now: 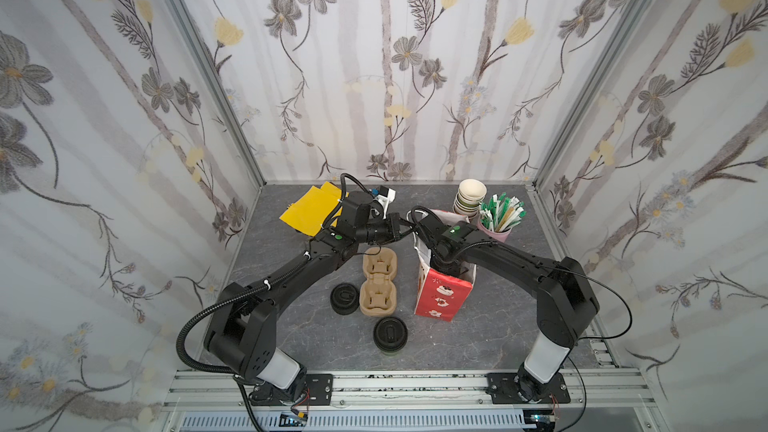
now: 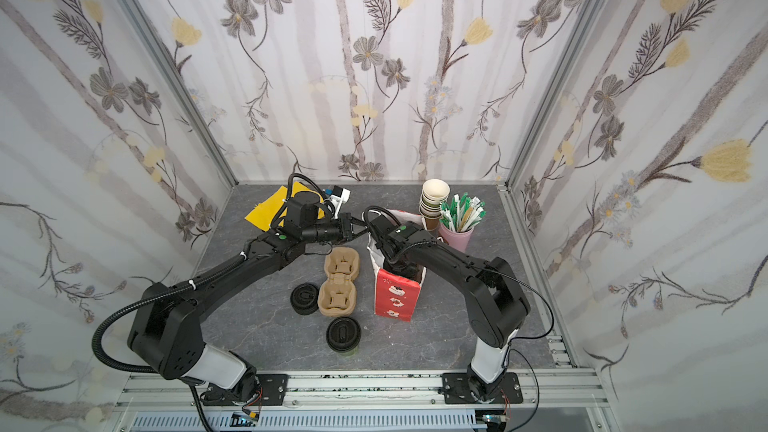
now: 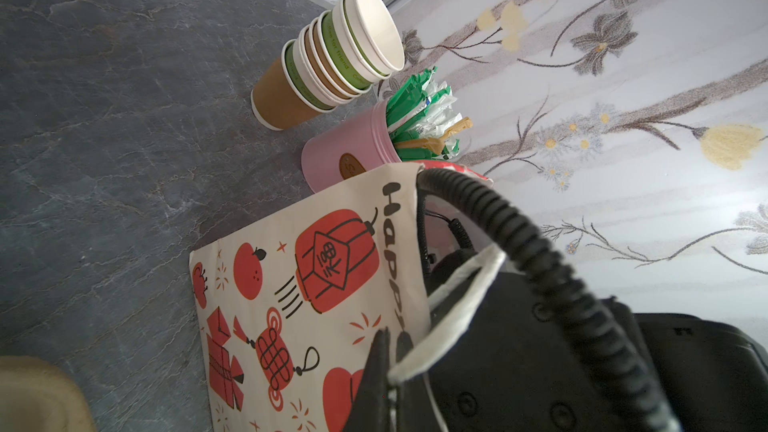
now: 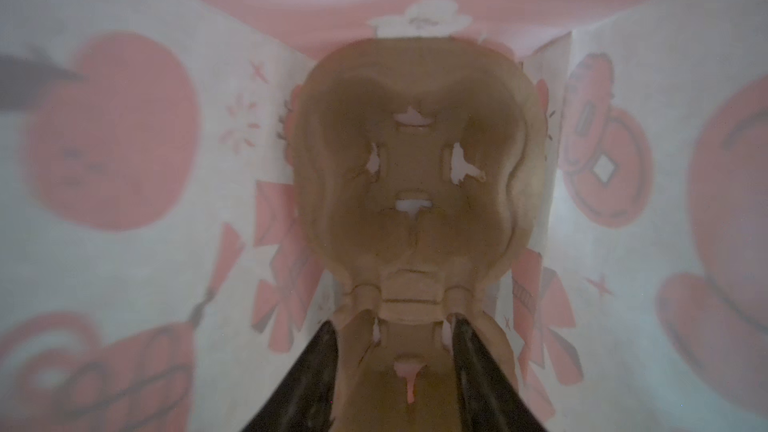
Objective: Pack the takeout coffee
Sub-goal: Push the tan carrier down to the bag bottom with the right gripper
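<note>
The takeout coffee, a green cup under a black sip lid, stands alone near the table's front, far from both grippers; both top views show it. A red and cream paper bag stands upright to its right. My left gripper is shut on the bag's white handle at the bag's top edge. My right gripper is down inside the bag, hidden in both top views. Its jaws stand apart over the near end of a brown pulp cup carrier lying on the bag's floor.
One more pulp carrier lies left of the bag, with a short pile of black lids beside it. A stack of lidless cups and a pink pot of stirrers stand behind the bag. Yellow paper lies back left.
</note>
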Available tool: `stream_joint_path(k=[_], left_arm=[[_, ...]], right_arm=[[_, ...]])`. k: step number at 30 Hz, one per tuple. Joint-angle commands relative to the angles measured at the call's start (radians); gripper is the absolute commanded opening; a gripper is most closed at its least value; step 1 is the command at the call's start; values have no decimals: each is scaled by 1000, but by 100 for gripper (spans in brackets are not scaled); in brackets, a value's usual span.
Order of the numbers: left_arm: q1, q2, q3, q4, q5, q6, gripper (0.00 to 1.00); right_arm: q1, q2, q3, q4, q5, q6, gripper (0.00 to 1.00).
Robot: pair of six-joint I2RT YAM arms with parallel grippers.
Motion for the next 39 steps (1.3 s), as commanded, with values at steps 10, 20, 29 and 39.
stream_joint_path(k=[10, 20, 29, 39], left_arm=[[2, -11, -14, 30, -11, 0, 0], [1, -26, -38, 30, -47, -13, 0], [2, -53, -62, 30, -123, -32, 0], [1, -72, -94, 30, -160, -48, 0]], right_arm=[[4, -117, 85, -48, 116, 13, 55], [6, -64, 80, -72, 85, 16, 49], [-1, -35, 79, -175, 144, 55, 49], [8, -57, 150, -133, 169, 29, 53]])
